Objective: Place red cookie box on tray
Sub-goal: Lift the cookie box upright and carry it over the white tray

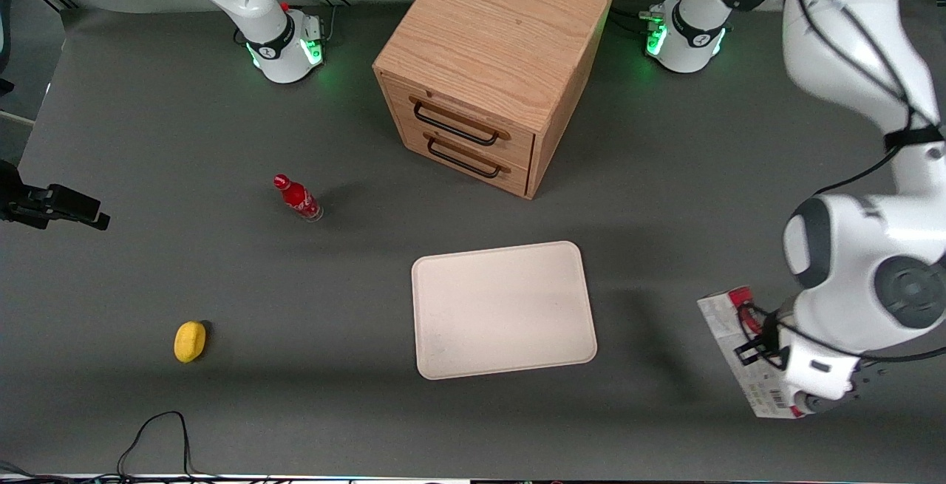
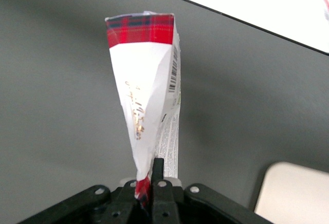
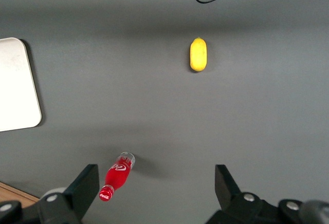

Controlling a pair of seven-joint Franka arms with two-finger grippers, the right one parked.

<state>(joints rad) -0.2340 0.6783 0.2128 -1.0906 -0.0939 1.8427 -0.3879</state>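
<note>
Gripper [image 1: 768, 351] on the left arm sits well above the working arm's end of the table, its black fingers [image 2: 157, 175] pinched tight on one end of the red cookie box [image 1: 743, 362]. The wrist view shows the box [image 2: 149, 95] squeezed flat where the fingers bite it, its white face and barcode side running out to a red plaid end.

From the front camera the box is held up at about four o'clock of the table, nearest to that camera of all the things, its barcode end closest. It is well apart from the tray [image 1: 502, 310] and off it. The cream tray sits near the table's middle, at about nine o'clock from the box, flat, with nothing on it.

Toward the parked arm's end, a yellow lemon [image 1: 190, 341] lies at about nine o'clock from the tray. Farther from the camera stands a small red bottle [image 1: 297, 198]. Farthest is the wooden cabinet [image 1: 491, 70], at about twelve o'clock from the tray, both its drawers shut.
</note>
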